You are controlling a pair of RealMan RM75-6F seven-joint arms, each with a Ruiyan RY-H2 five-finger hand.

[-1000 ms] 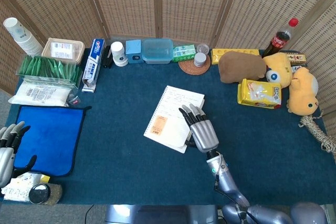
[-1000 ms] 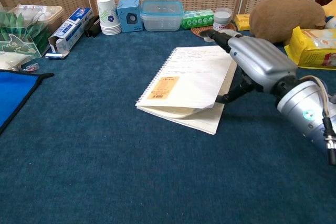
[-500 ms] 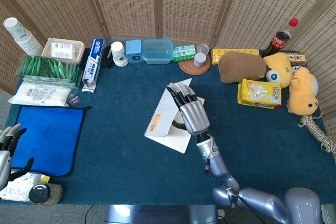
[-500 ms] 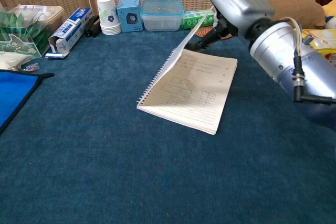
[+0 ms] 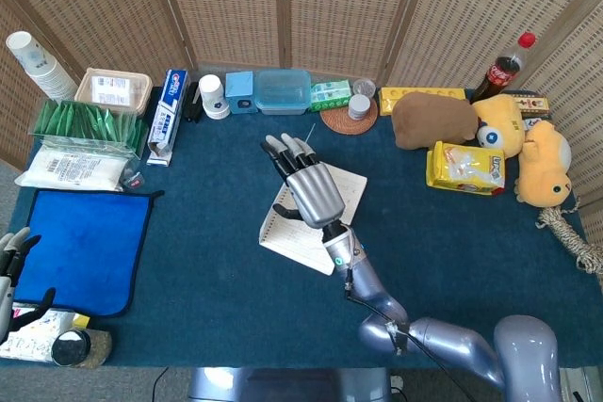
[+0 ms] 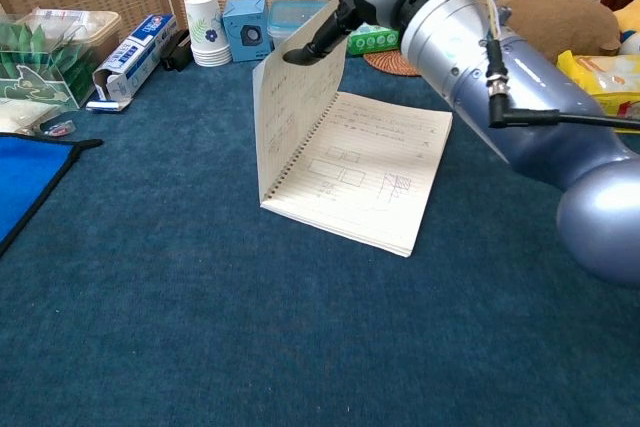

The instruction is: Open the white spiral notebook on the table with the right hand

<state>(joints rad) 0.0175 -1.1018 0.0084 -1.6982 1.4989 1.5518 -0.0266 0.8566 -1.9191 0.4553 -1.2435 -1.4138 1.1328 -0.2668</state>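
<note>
White spiral notebook (image 6: 360, 172) lies near the middle of the blue table (image 6: 200, 327), its long axis running diagonally from the near left toward the far right, with the spiral binding along its left edge. Its cover (image 6: 295, 112) stands nearly upright on that binding, hinged there and leaning only slightly, so the lined pages with their small sketches lie bare to the right. The right hand (image 5: 303, 179) is at the cover's top edge, above the binding side of the book; in the chest view its dark thumb lies against the page-side face of the sheet, apparently holding it up, though whether the fingers pinch it from the far side cannot be told. In the head view the fingers lie close together and point away toward the back-left. Everything to come turns on the hinge: the cover has to fall leftward, past the binding and away from the pages, so the hand would need to carry on toward the robot's left and down to the bare cloth beside the book. The left hand (image 5: 11, 265) sits well apart at the table's left edge, near the blue cloth mat (image 5: 85, 242), fingers loosely apart and holding nothing.
</note>
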